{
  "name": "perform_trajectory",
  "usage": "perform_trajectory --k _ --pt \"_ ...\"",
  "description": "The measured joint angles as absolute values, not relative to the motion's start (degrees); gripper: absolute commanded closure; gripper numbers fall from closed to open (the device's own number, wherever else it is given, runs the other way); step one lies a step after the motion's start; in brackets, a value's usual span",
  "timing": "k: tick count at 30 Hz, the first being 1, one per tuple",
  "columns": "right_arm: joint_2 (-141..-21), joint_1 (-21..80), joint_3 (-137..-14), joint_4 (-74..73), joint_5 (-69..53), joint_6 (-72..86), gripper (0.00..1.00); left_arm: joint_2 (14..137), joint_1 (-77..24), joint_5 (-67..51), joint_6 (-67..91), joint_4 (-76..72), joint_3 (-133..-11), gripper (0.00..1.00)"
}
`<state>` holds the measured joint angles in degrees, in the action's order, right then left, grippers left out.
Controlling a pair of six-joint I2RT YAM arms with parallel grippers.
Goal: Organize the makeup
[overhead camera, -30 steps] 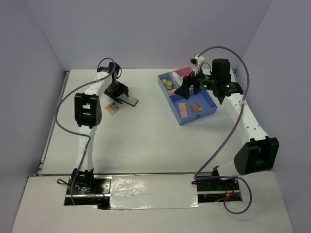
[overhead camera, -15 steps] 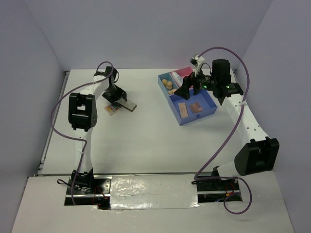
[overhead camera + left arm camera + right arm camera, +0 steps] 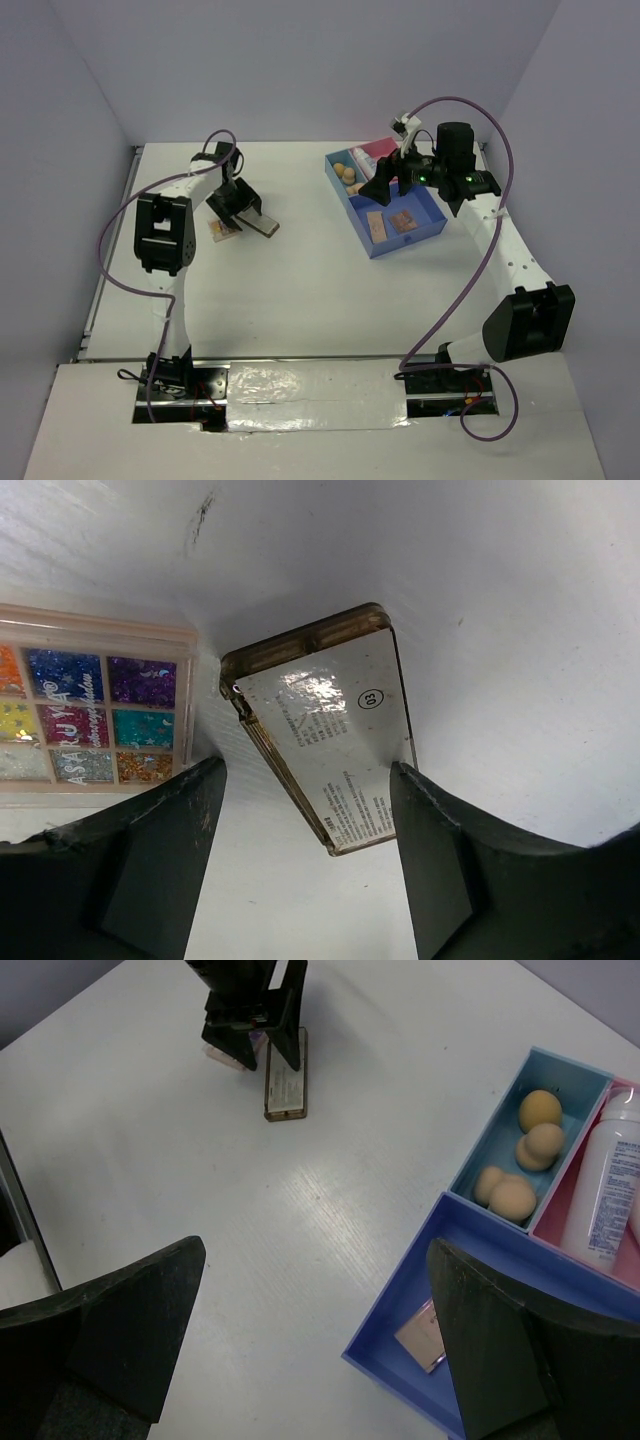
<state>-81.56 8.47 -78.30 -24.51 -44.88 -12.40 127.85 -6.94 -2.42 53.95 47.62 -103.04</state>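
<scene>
My left gripper (image 3: 238, 204) (image 3: 308, 780) is open and straddles the near end of a brown-gold palette (image 3: 262, 224) (image 3: 325, 745). The palette lies label-side up, looks tipped on one long edge, and rests against the right finger (image 3: 430, 840); a gap shows at the left finger. A multicolour glitter palette (image 3: 222, 230) (image 3: 90, 715) lies beside it. My right gripper (image 3: 390, 180) (image 3: 315, 1250) hangs open and empty above the tray's left edge. In the tray sit tan sponges (image 3: 348, 175) (image 3: 540, 1110), a white bottle (image 3: 366, 155) (image 3: 610, 1195) and a pinkish palette (image 3: 375, 225) (image 3: 420, 1335).
The blue-and-pink divided tray (image 3: 412, 243) (image 3: 400, 1290) stands at the back right. A second flat palette (image 3: 403, 220) lies in its large compartment. The enclosure walls close in the table on the left, back and right.
My left arm has drawn back, dragging the brown-gold palette nearer. The multicolour palette has shifted a little left. The right arm has not moved.
</scene>
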Motion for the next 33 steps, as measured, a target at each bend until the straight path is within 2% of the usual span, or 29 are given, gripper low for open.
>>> perform_trajectory --k 15,27,33 --pt "-81.5 8.5 -77.2 -24.4 -44.9 -12.4 0.0 131.8 -6.8 -3.1 57.0 52.5 -109.1 0.19" --pt "-81.5 8.5 -76.3 -24.0 -44.9 -12.4 0.0 128.8 -5.9 -11.6 59.1 41.5 -102.3 0.19" --pt "-81.5 8.5 -76.3 -24.0 -44.9 -12.4 0.0 132.3 -6.1 -11.2 60.4 45.5 -108.6 0.19"
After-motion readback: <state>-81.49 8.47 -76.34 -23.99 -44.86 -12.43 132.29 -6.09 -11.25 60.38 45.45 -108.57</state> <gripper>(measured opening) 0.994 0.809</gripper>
